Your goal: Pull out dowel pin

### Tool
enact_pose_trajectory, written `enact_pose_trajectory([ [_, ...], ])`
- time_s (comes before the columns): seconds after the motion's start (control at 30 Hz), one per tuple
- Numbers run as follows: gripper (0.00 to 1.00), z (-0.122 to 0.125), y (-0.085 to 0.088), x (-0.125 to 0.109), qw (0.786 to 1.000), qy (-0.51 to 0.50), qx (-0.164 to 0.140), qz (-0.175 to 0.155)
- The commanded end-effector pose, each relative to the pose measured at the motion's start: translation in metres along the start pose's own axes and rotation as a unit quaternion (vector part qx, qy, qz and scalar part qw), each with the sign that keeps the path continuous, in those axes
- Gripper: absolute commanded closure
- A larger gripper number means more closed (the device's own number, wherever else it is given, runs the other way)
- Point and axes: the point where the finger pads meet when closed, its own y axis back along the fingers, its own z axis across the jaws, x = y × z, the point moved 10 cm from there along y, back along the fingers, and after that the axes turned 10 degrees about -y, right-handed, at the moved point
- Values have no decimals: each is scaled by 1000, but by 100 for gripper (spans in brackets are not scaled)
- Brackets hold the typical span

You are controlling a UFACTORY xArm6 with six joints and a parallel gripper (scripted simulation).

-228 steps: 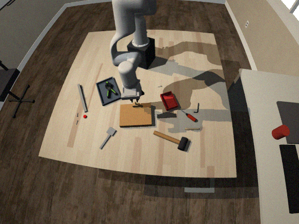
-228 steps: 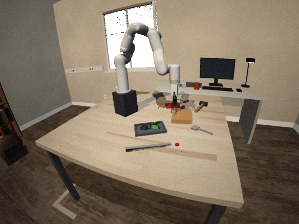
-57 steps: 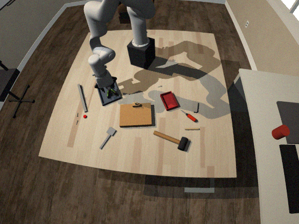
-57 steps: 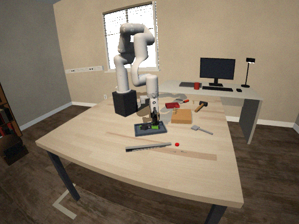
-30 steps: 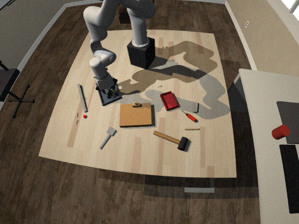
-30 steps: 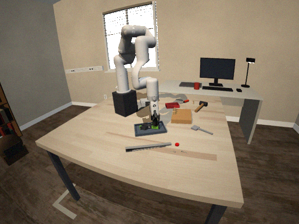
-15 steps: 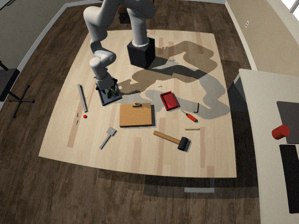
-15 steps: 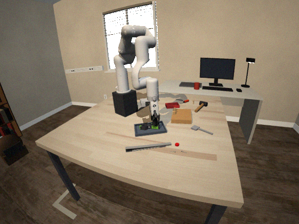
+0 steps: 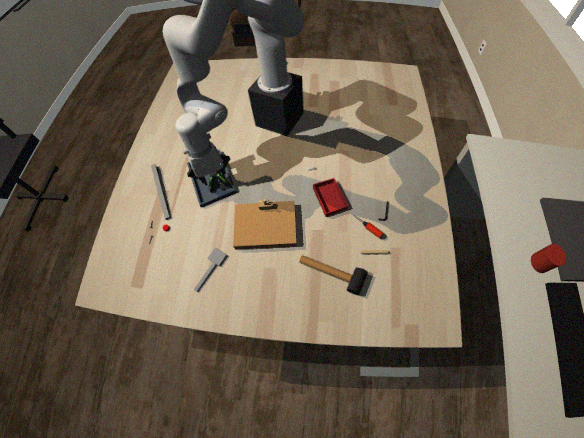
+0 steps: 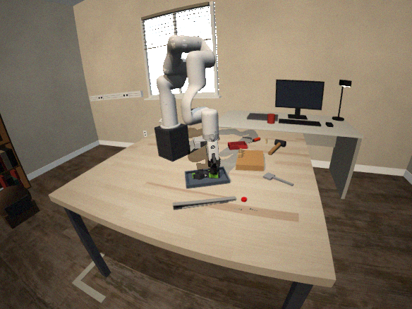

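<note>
The tan bench board (image 9: 265,230) (image 10: 251,162) lies in the middle of the table. A small wooden block (image 9: 268,204) (image 10: 241,153) sits at the board's far edge; its pin and the stop are too small to make out. A dark tray (image 9: 204,197) (image 10: 192,183) lies to the left of the board and holds the green-and-black spring clamp (image 9: 220,180) (image 10: 210,174). My gripper (image 9: 214,181) (image 10: 214,166) points down into this tray, right over the clamp. Its fingers are open around the clamp and do not grip it.
A red tray (image 9: 331,196) (image 10: 237,144), a screwdriver (image 9: 373,229), a hex key (image 9: 385,210), a thin wooden stick (image 9: 375,252) and a mallet (image 9: 336,274) (image 10: 277,144) lie to the right. A steel ruler (image 9: 161,191) (image 10: 204,202), a red button (image 9: 166,227) (image 10: 243,199) and a scraper (image 9: 211,269) (image 10: 279,179) lie to the left and front.
</note>
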Motion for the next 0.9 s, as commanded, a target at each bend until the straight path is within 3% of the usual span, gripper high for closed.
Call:
enact_pose_trajectory([
  [0.0,28,-1,-2,-1,1000,0,1,-1],
  [0.87,28,-1,-26,-1,1000,0,1,-1],
])
